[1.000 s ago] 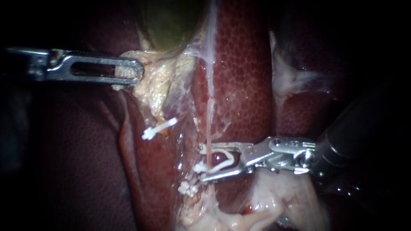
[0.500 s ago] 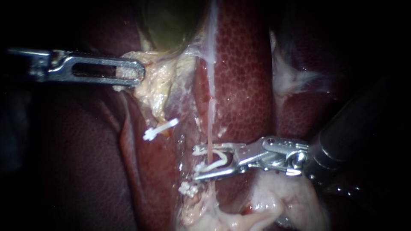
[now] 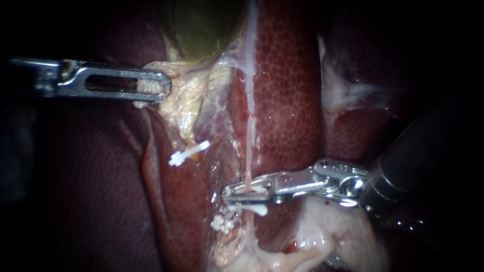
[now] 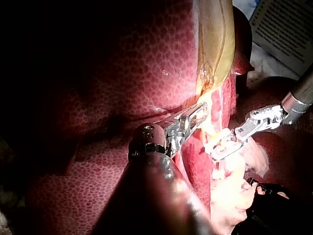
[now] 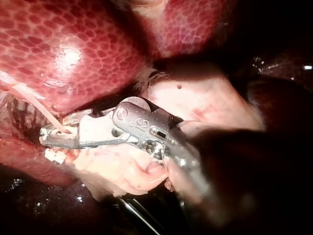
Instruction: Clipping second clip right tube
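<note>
Nearest the endoscope lies a pale pink, glistening fold of soft tissue (image 3: 322, 236); it plays no part in this step.

Just beyond it, my right instrument (image 3: 237, 194) comes in from the right and crosses the right tube (image 3: 249, 151), a thin pink strand running down the liver face. State of its pincer: the jaws lie almost together, clamped from both sides on a white plastic clip (image 3: 258, 208) that sits around the tube. One white end of the clip shows below the lower jaw. The right wrist view confirms the tube entering between the jaws.

Just below this site, a ridged white clip (image 3: 222, 222) sits where the tube's line runs on into pale tissue. A third white clip (image 3: 187, 152) is set on the tissue strand to the left, well apart from the work site.

Farther back, my left instrument (image 3: 164, 85) enters from the left. Its slotted pincer is closed on pale yellow fatty tissue (image 3: 186, 100) below the gallbladder and holds it out to the left.

Farthest are the olive-green gallbladder (image 3: 201, 25) and the dark red, mottled liver (image 3: 287, 85).

Progress, as judged: the second clip is positioned and squeezed. Whether it has latched cannot be confirmed. Remaining: open the right pincer, check the clip seats across the tube, withdraw.
</note>
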You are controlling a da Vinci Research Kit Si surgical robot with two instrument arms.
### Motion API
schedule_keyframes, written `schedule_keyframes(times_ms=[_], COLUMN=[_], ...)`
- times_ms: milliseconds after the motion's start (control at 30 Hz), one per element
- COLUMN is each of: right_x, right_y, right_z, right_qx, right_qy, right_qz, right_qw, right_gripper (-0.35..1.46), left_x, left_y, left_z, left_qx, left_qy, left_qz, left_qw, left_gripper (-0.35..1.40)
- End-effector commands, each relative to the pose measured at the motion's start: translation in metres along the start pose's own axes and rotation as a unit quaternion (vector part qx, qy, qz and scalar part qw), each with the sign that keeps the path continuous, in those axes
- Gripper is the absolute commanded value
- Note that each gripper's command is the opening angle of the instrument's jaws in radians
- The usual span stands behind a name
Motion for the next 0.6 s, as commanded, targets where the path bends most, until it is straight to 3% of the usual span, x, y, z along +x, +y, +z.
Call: schedule_keyframes(times_ms=[33,600], right_x=[0.0000,-0.0001], right_y=[0.0000,0.0001], right_z=[0.0000,-0.0001], right_qx=[0.000,-0.002], right_qy=[0.000,-0.001], right_qz=[0.000,0.005], right_qw=[1.0000,1.0000], right_gripper=[-0.35,-0.35], left_x=[0.0000,0.0001], left_y=[0.0000,0.0000], left_z=[0.0000,0.0000], left_qx=[0.000,0.000], left_qy=[0.000,0.000], left_qz=[0.000,0.000], left_qw=[1.0000,1.0000], left_gripper=[-0.35,-0.35])
